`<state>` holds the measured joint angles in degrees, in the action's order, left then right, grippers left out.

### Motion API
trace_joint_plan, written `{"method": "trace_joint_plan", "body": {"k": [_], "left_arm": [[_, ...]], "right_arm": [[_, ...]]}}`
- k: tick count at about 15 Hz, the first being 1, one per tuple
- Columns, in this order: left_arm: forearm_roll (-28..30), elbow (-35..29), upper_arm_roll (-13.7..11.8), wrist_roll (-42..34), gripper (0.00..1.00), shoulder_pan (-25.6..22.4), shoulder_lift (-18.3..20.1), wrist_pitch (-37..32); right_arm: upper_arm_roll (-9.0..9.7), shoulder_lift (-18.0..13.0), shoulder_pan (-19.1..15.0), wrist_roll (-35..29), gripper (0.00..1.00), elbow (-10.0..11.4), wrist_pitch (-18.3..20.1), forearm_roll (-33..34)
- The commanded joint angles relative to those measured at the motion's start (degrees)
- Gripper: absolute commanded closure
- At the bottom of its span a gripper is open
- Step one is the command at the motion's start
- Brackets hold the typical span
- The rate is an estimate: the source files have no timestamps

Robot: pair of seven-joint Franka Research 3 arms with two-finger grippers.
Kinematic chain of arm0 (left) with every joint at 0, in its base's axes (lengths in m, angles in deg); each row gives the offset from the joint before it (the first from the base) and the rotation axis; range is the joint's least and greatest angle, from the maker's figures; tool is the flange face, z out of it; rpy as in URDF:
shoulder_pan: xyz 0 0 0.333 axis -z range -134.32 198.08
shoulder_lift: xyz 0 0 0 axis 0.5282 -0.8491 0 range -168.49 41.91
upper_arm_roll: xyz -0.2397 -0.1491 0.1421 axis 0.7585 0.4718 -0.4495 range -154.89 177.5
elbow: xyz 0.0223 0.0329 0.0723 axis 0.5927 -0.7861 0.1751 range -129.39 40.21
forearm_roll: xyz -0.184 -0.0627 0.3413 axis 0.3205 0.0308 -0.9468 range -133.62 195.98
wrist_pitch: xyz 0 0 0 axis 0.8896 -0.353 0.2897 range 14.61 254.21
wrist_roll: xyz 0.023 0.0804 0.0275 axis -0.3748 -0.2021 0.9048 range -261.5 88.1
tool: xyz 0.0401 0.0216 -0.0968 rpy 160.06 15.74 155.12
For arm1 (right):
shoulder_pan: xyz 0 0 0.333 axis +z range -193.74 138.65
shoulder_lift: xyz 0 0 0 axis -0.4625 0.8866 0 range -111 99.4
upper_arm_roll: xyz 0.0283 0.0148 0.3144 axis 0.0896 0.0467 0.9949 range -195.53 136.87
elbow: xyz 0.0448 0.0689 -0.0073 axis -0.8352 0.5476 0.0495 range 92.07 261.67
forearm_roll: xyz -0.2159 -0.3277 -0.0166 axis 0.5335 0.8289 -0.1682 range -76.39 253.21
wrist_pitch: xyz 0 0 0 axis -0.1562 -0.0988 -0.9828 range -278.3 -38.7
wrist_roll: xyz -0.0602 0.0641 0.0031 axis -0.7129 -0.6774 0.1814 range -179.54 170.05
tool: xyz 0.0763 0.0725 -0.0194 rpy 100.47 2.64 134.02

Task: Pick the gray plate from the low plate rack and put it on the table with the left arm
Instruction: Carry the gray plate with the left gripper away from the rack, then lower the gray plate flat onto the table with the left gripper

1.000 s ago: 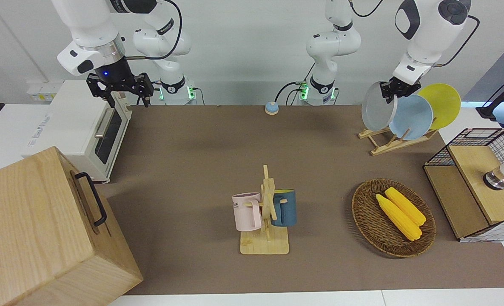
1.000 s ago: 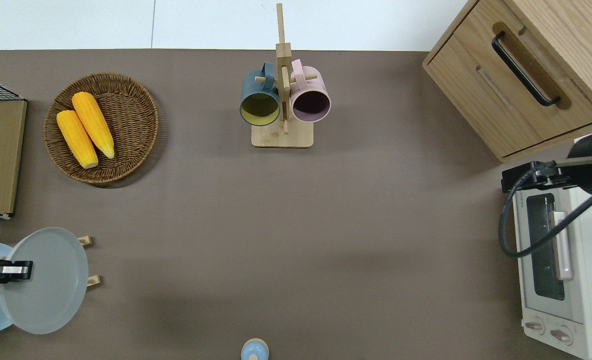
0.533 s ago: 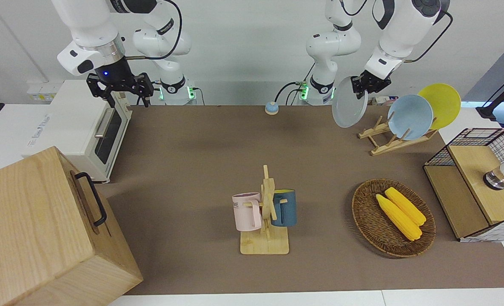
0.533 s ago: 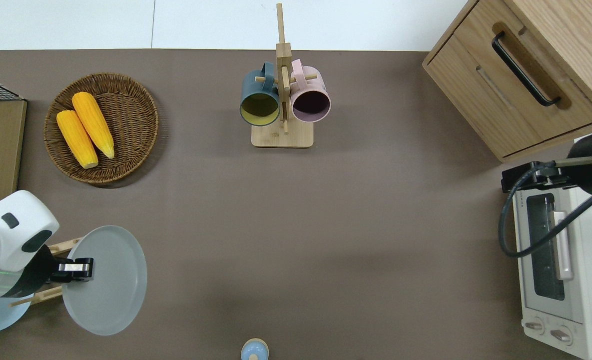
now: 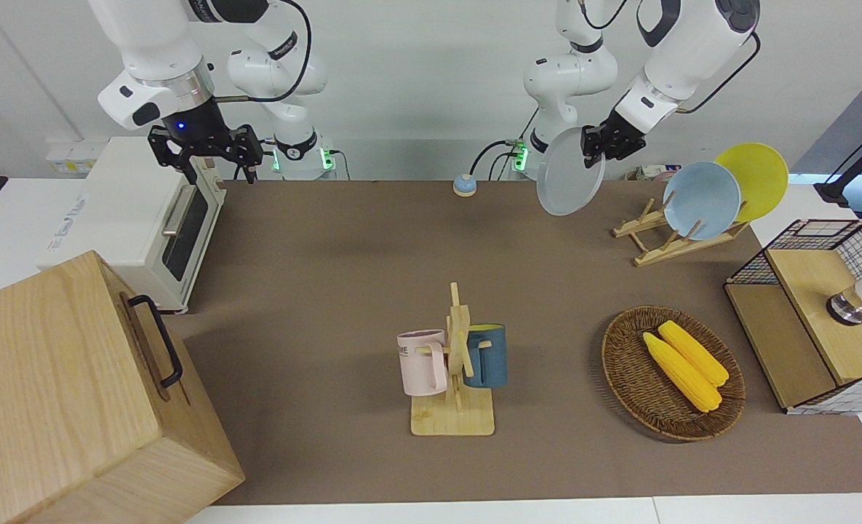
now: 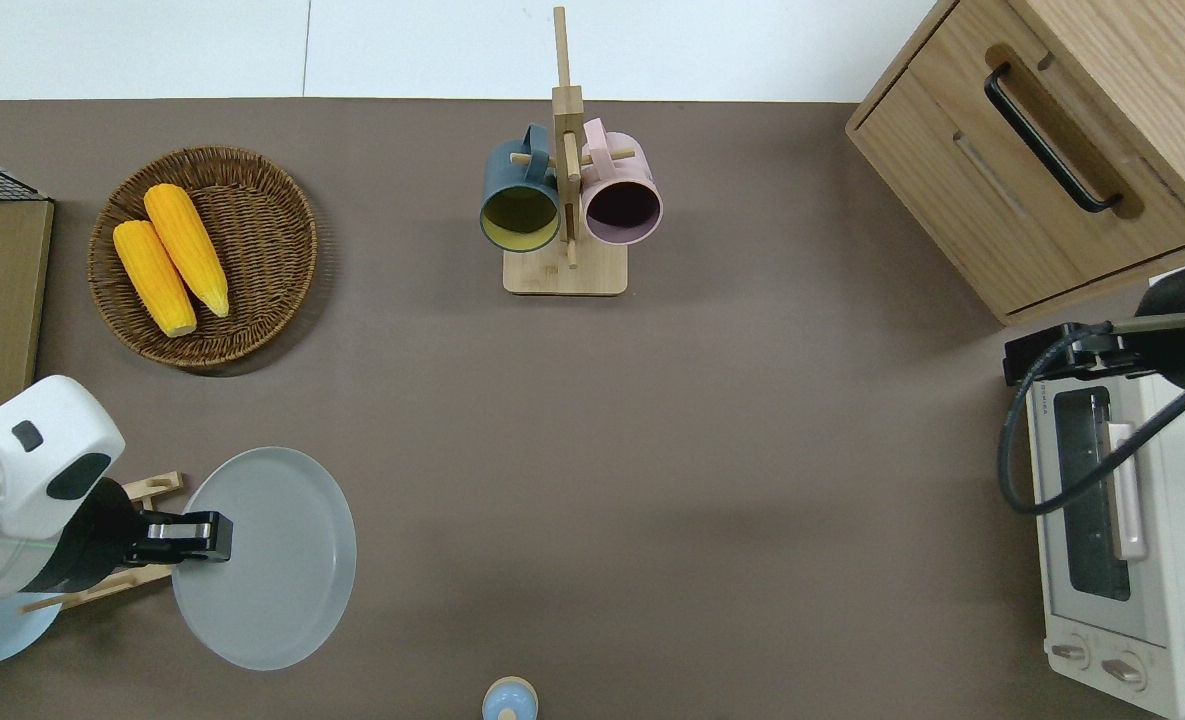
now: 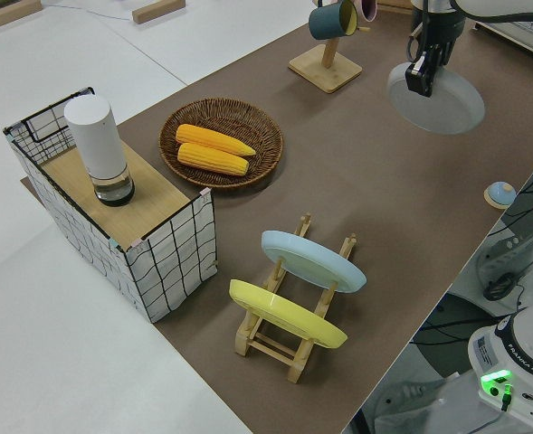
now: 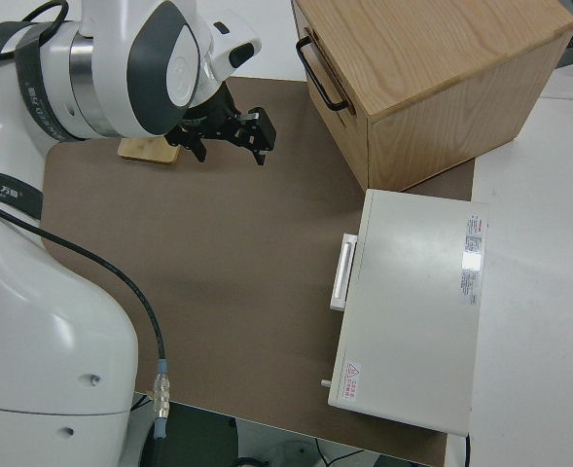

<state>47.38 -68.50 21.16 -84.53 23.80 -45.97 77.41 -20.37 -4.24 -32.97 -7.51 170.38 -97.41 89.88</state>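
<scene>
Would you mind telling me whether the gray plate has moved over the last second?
Yes. Held by the left gripper, the gray plate has travelled away from the low plate rack toward the table's middle, and now hangs over bare table.

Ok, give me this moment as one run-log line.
left end effector: shut on gray plate | plate: airborne over table, clear of low plate rack | right arm: parked

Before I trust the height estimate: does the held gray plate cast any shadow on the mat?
Front view: only a faint soft darkening on the table, nothing sharp under the gray plate. Overhead view: mat beside the plate looks evenly lit. Left gripper holds its rim.
</scene>
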Motion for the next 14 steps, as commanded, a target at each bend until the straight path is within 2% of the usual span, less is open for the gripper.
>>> {"method": "trace_joint_plan", "body": {"k": [1,9,14], "left_arm": [[2.3,-1.8,-0.4,-0.6,1.00,-0.6,0.0,0.7],[3.4,-10.4,-1.2,-5.2,1.00,-0.4,-0.5,8.1],[6.0,-15.9,-1.4,-13.7,1.00,-0.6,-1.4,11.6]], "right_arm": [[-0.34,0.0,0.4,-0.2,0.017,-0.4,0.1,-0.2],[-0.34,0.0,0.4,-0.2,0.017,-0.4,0.1,-0.2],[-0.34,0.0,0.4,-0.2,0.017,-0.4,0.1,-0.2]]}}
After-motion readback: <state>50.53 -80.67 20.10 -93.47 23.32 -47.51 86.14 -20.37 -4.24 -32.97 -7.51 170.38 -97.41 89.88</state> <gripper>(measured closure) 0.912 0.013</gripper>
